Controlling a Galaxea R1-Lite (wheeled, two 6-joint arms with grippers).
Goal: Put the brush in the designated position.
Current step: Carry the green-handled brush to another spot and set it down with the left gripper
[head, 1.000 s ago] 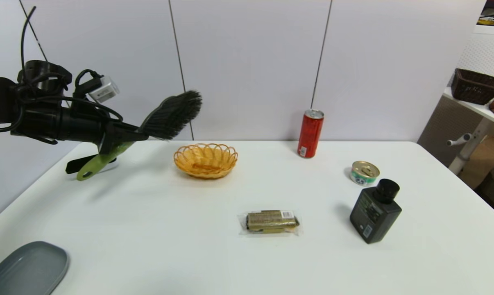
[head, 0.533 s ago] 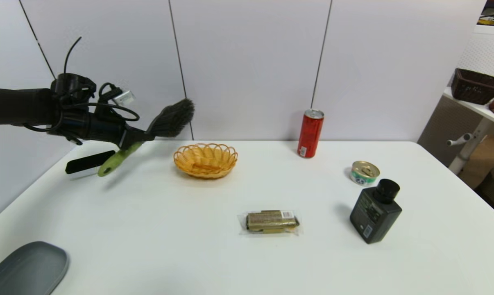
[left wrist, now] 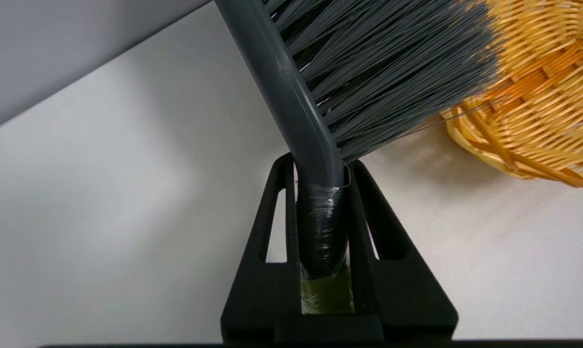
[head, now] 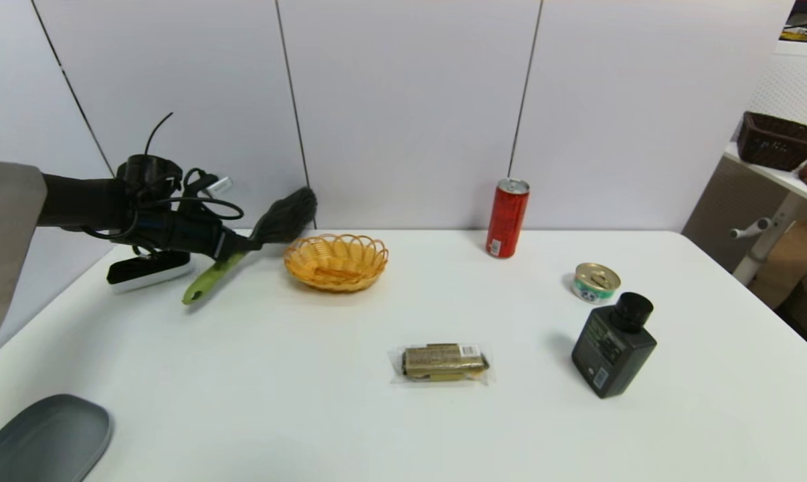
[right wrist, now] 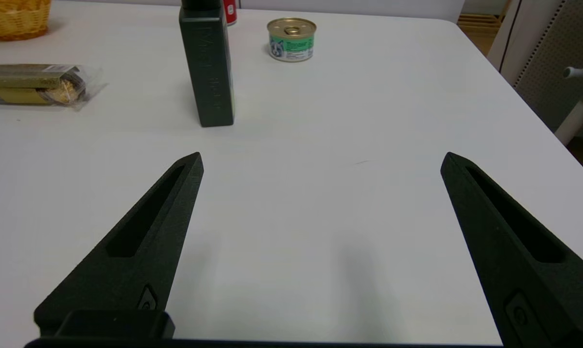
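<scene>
The robot's left gripper [head: 233, 246] clamps the neck of the brush [head: 270, 224], its jaws closed tight on the taped joint where the green handle meets the dark grey back. The hand broom hangs tilted above the table's [head: 296, 415] far left corner, bristles raised beside the wicker basket [head: 336, 261], the handle tip angling down near a small white block with a black pad [head: 150, 271]. The step in hand appears to be the carry. The next move seems to call for lowering the broom onto its spot before the jaws part, clear of the basket rim. The right gripper [right wrist: 320, 159] waits over bare table, jaws spread wide and holding nothing.
</scene>
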